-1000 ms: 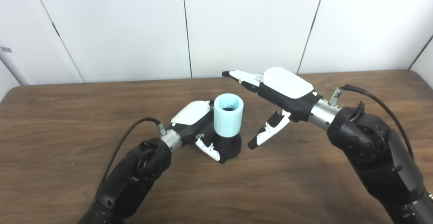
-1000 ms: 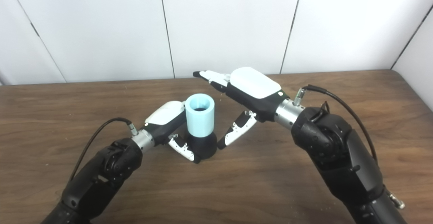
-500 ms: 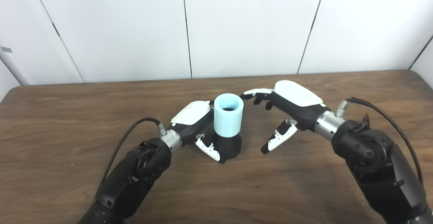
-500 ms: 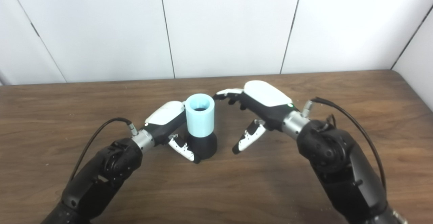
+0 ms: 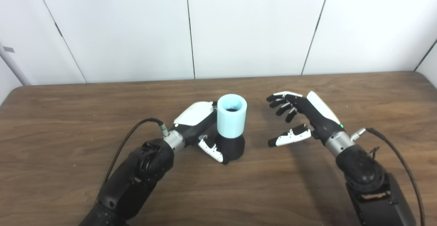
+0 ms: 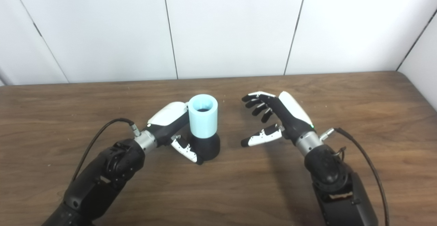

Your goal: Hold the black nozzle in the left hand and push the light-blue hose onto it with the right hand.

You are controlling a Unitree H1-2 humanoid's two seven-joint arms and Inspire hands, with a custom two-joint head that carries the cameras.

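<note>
Light-blue hose stands upright on the black nozzle at the centre of the frame, on a wooden table. The left hand grips the nozzle's base; the right hand hangs just right of centre, fingers spread, grasping nothing.

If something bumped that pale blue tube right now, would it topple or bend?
Probably neither. The light-blue hose looks thick-walled, so likely stiff. It stands upright on the black nozzle, which the left hand grips, so tipping seems unlikely.

Light-blue hose hides left hand's fingers.
</note>
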